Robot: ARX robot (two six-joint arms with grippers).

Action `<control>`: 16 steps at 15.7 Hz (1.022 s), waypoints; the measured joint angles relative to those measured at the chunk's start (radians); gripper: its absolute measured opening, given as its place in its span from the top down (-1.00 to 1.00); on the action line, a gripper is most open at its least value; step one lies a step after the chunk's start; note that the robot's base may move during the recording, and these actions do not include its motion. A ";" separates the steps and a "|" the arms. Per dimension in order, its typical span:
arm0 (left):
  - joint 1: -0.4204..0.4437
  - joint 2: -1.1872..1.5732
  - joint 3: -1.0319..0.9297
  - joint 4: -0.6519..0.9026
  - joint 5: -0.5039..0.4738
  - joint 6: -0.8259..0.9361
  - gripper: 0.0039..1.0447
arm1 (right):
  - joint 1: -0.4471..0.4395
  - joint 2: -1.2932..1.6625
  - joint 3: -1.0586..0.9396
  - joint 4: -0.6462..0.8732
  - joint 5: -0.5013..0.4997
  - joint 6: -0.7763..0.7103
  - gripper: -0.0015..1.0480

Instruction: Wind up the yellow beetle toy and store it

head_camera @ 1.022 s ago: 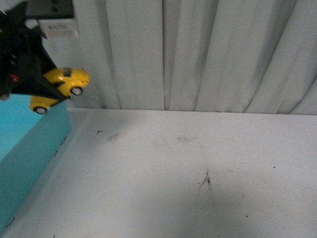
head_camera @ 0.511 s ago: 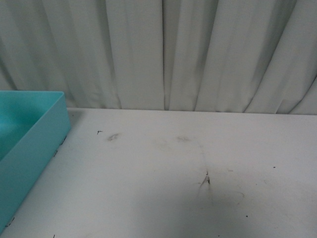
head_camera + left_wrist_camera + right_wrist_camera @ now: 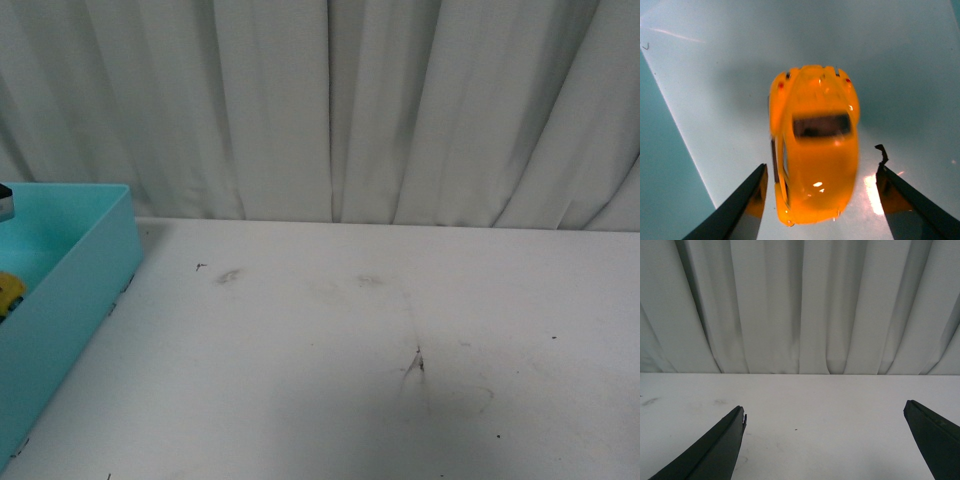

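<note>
Curtain (image 3: 400,110), white and pleated, fills the back at 12 o'clock, with the white table (image 3: 350,350) under it. Teal bin (image 3: 70,290) sits at the table's 9 o'clock edge. Right tool (image 3: 824,410) hangs over the table, spread wide and gripping nothing. Left tool (image 3: 821,167) is released too. Its fingers stand either side of the yellow beetle toy (image 3: 815,145) inside the bin, with a gap on both sides.

Spread gripper (image 3: 821,162) flanks yellow beetle toy (image 3: 812,145), touching neither side; teal bin floor (image 3: 910,60) beneath.
</note>
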 joint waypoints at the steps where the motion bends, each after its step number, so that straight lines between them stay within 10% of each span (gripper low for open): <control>1: 0.004 0.000 0.000 -0.006 0.005 -0.005 -0.52 | 0.000 0.000 0.000 0.000 0.000 0.000 -0.87; 4: 0.014 -0.009 0.002 -0.012 0.031 -0.030 -0.91 | 0.000 0.000 0.000 0.000 0.000 0.000 -0.87; 16: 0.067 -0.403 -0.050 0.111 0.265 -0.241 -0.85 | 0.000 0.000 0.000 0.000 0.000 0.000 -0.87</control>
